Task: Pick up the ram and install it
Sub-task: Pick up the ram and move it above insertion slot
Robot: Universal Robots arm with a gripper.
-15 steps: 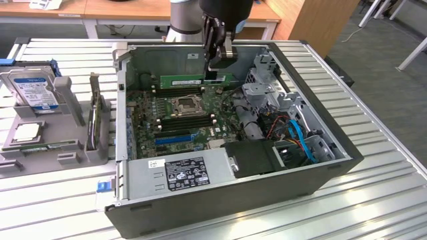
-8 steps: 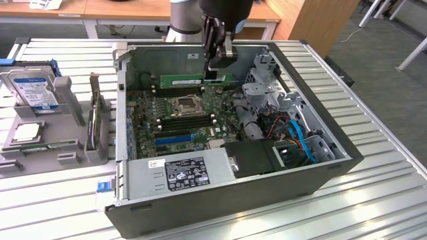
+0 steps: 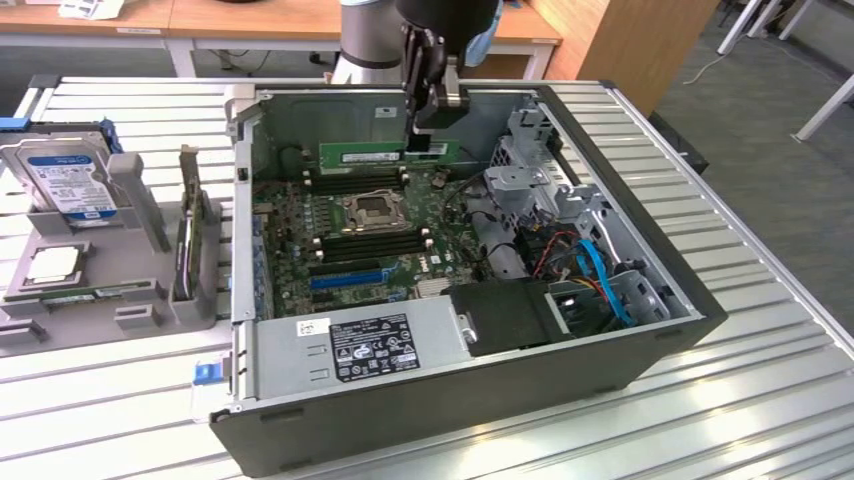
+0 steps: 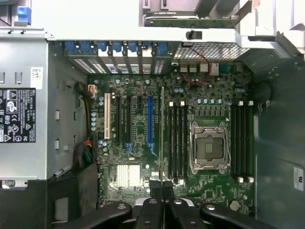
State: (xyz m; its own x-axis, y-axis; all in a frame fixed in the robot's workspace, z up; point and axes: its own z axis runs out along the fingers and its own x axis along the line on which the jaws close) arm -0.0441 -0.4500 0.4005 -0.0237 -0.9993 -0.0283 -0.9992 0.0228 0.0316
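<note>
Your gripper (image 3: 427, 143) is clenched on the ram (image 3: 367, 155) near one end, holding it on edge over the motherboard (image 4: 138, 143). Its long axis runs parallel to the slots (image 4: 177, 143), just beside them.

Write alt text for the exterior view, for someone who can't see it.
A robot gripper holds the ram, a green stick, level above the motherboard inside an open computer case lying on its side. At the exterior view's left, a hard drive stands in a grey holder.
</note>
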